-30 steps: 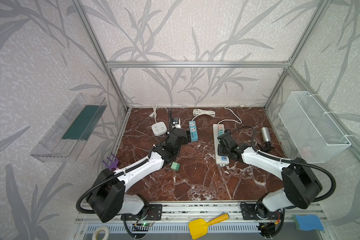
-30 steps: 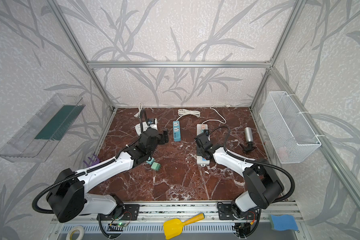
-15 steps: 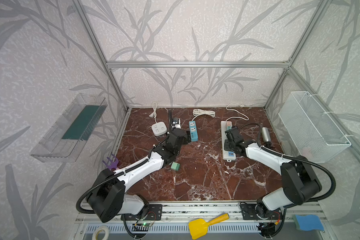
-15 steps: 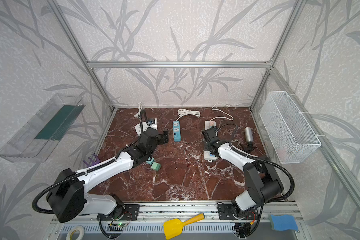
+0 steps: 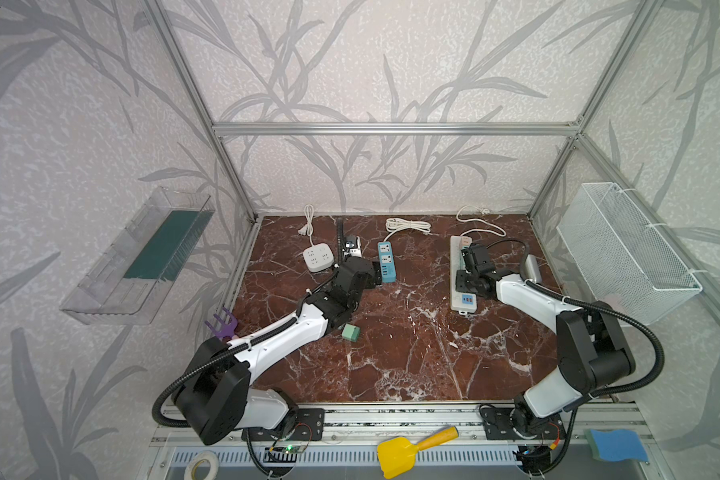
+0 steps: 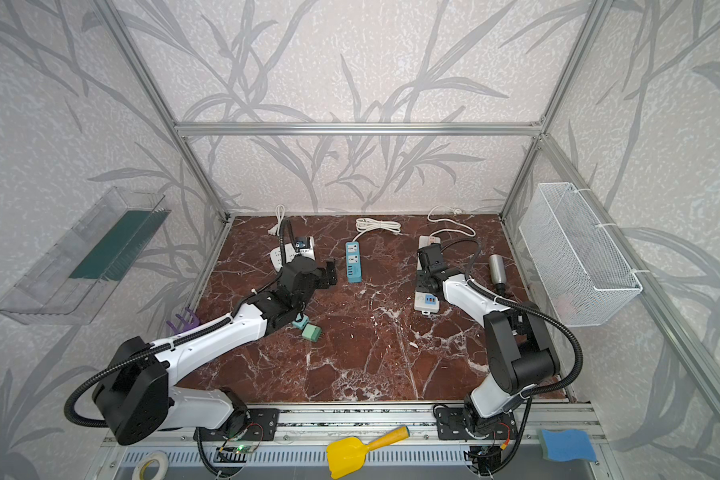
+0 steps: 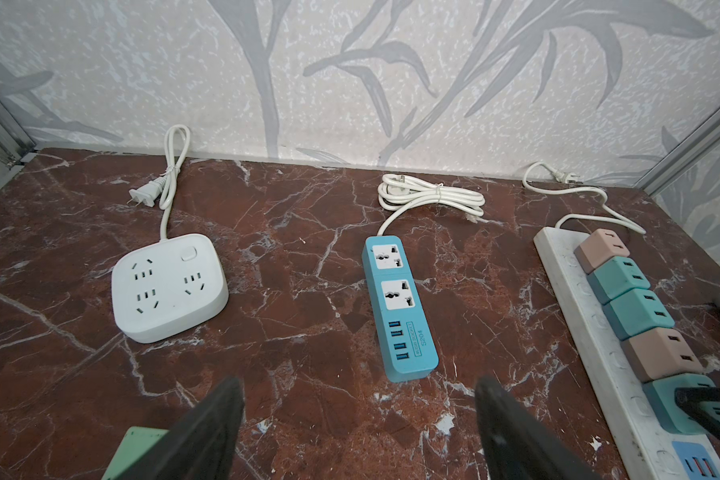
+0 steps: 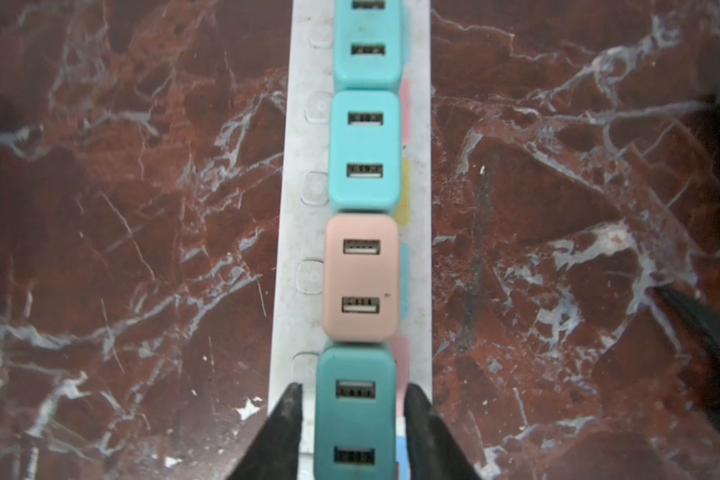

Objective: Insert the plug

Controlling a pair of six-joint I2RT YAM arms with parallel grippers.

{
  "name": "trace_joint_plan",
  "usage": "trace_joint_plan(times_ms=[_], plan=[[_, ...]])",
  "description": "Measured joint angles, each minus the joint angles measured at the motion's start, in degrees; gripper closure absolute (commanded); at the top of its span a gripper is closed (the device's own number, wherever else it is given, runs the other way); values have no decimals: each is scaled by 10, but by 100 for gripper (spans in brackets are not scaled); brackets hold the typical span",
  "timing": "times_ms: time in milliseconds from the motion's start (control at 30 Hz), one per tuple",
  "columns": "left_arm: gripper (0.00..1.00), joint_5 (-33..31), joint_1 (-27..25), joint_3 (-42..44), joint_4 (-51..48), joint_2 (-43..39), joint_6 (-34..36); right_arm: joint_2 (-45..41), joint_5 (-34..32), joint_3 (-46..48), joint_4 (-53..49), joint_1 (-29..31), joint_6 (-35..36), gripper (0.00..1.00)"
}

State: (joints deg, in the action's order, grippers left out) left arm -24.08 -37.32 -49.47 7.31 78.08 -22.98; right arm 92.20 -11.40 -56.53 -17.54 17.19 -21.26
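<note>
A white power strip [image 8: 296, 232] lies at the right of the table [image 5: 458, 291], carrying a row of several teal and pink USB plugs. My right gripper [image 8: 354, 399] points down at a slant over the teal plug [image 8: 355, 415] at the near end of that row. Its fingers straddle the plug with a narrow gap on each side, so it is open. My left gripper [image 7: 358, 386] hangs open and empty above bare marble, just short of the blue power strip [image 7: 400, 307]. A loose green plug [image 5: 350, 332] lies on the table beside my left forearm.
A white square socket block [image 7: 169, 286] sits left of the blue strip, with white cords along the back wall. A silver cylinder [image 5: 531, 268] stands right of the white strip, and a wire basket [image 5: 624, 249] hangs on the right wall.
The white strip has slid to the right and straightened together with my right gripper. That gripper's jaws, partly open before, now stand wider apart around the teal plug. The left arm has not moved.
</note>
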Motion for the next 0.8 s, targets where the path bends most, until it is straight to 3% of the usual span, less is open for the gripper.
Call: trace_joint_plan(times_ms=[100, 400, 800], plan=[[12, 3, 0, 0, 1, 0, -1, -7, 26, -19, -38, -11, 11, 35], [12, 19, 1, 0, 10, -8, -5, -54, 50, -103, -81, -39, 35, 37], [12, 19, 3, 0, 9, -8, -4, -14, 58, -65, -95, -69, 30, 38]])
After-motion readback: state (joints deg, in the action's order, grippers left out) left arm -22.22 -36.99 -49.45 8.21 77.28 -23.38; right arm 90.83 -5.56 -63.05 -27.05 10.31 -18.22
